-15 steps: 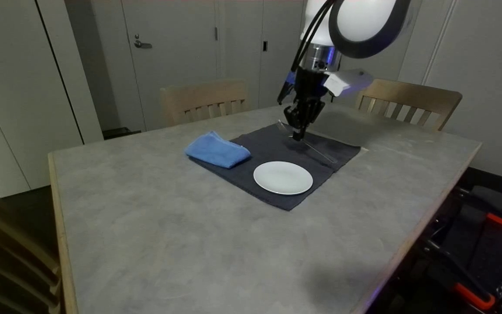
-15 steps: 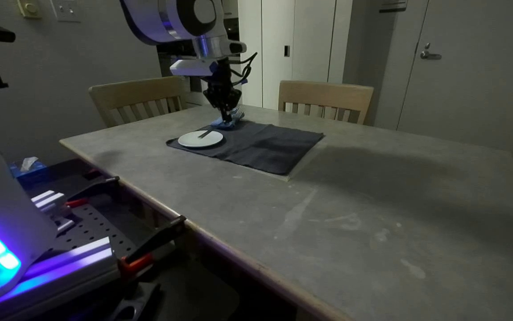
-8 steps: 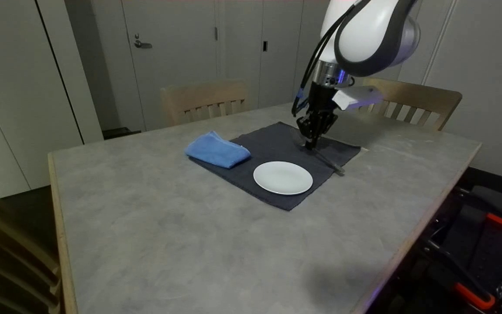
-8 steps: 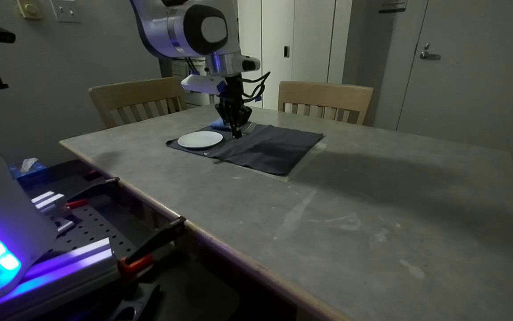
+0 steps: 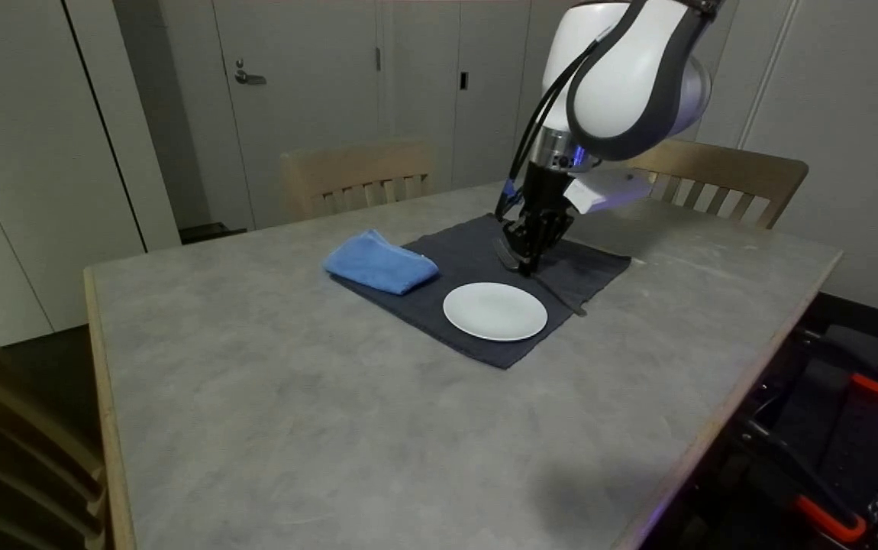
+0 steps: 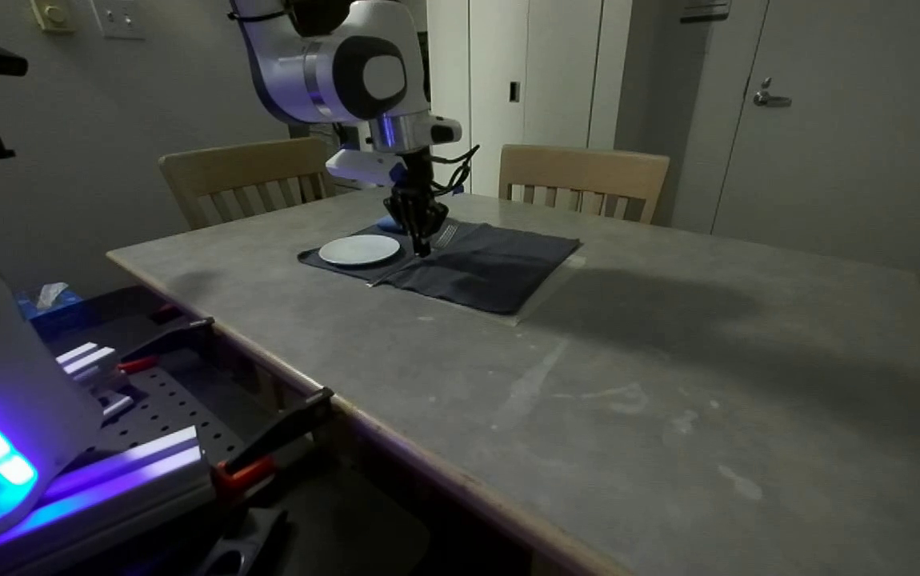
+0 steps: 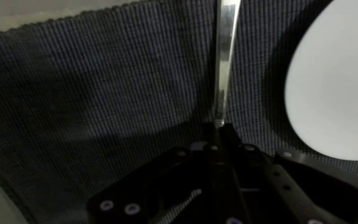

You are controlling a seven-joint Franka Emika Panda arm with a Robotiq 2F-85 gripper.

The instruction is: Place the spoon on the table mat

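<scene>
1. Hand: The black two-fingered gripper (image 7: pixel 219 127) is clamped on the slim, silvery metal utensil (image 7: pixel 224 56), gripping it part-way along its length.
2. Held item: Taken as the task's spoon, though in an exterior view its head looks tined, more like a fork. It lies over the dark grey-blue, ribbed fabric table mat (image 7: pixel 104 81). In both exterior views the handle end appears at or just past the border. Contact with the fabric cannot be confirmed.
3. Surroundings: The round, white, smooth plate (image 7: pixel 337 84) is near the handle, apart from it. The bright blue folded cloth (image 5: pixel 380 262) sits at one corner of the mat, on the grey-topped table (image 5: pixel 317 428).
4. Step, as judged: final placement, release pending. Draw the handle end inward, hold the utensil clear of the plate, lower until head and handle both bear on fabric, then part the fingers slowly and rise straight up.
5. Risk: early release could let it twist or knock the plate; dragging could ruck the fabric.
</scene>
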